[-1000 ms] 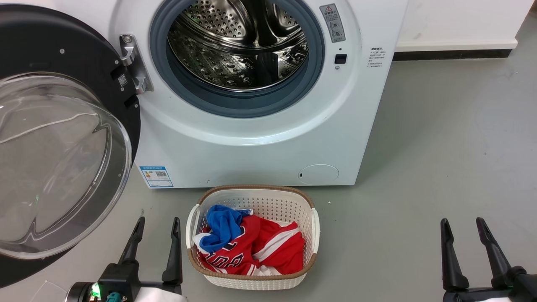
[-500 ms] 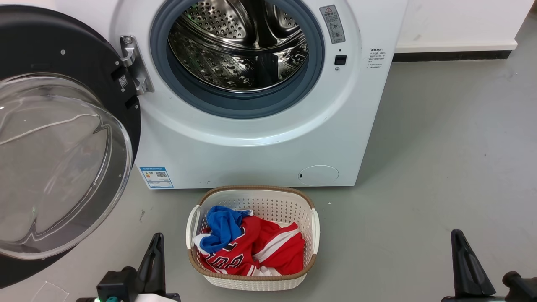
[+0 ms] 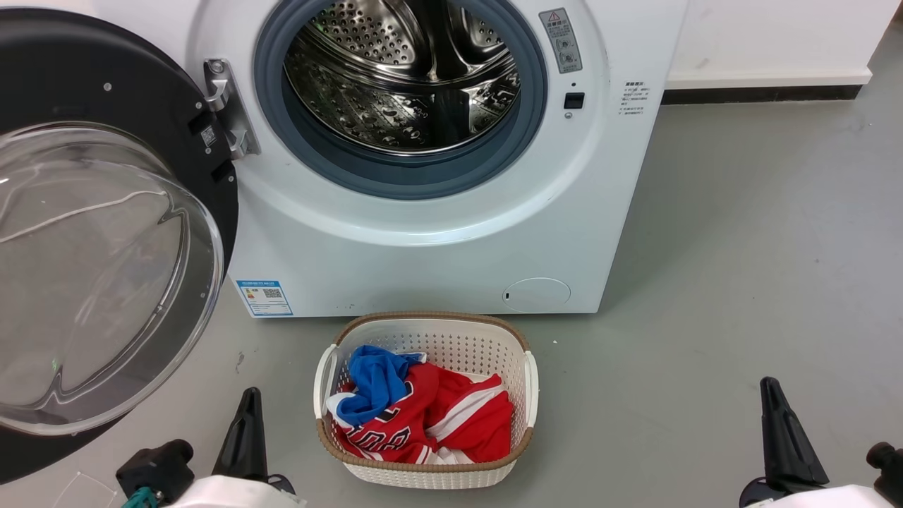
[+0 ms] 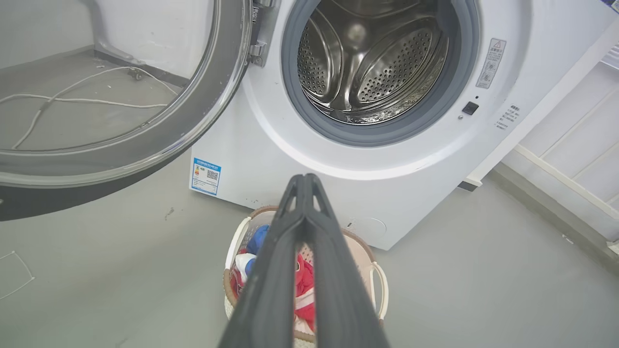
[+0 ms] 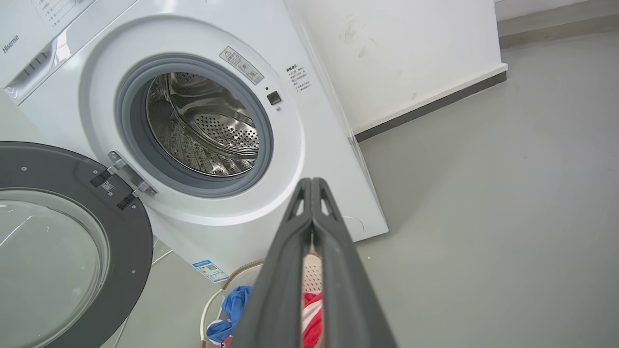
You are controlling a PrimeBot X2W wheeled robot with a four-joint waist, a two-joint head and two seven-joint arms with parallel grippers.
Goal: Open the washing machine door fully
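As its wrist view shows, the left hand's tips meet.

Washing machine door apparently fully open; left gripper jaws together.

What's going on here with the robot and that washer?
A two-armed robot faces a white washing machine. The washing machine door stands wide open on the robot's left, exposing the steel drum. Neither arm touches it: the left gripper and right gripper are both shut, holding nothing, short of the machine. A basket of red and blue clothes sits on the floor before it.
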